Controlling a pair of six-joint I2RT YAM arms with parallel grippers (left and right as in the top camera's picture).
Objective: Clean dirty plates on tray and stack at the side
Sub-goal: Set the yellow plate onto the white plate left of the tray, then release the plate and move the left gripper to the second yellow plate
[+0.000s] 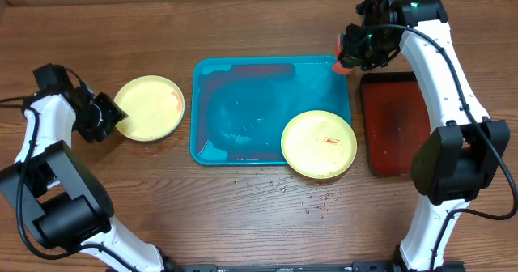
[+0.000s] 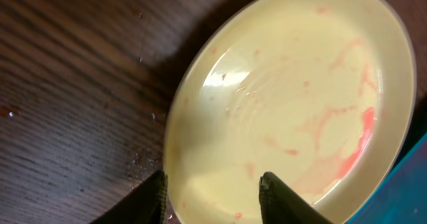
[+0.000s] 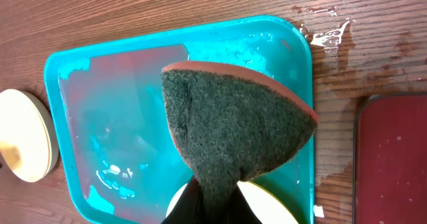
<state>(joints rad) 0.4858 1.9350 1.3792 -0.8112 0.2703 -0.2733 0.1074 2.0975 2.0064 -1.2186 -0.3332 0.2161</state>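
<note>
We see the left tool [image 2: 212, 187] open at the rim of a yellow plate [image 2: 287, 97] (pink-smeared). The right tool [image 3: 207, 207] clenches a sponge [image 3: 233, 117].

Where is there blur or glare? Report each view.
Overhead: even light, sharp, only soft shadows. Left wrist: the plate fills the close-up, slightly soft, with a small glint. Right wrist: the sponge is sharp, and the wet tray shows bright reflections.
</note>
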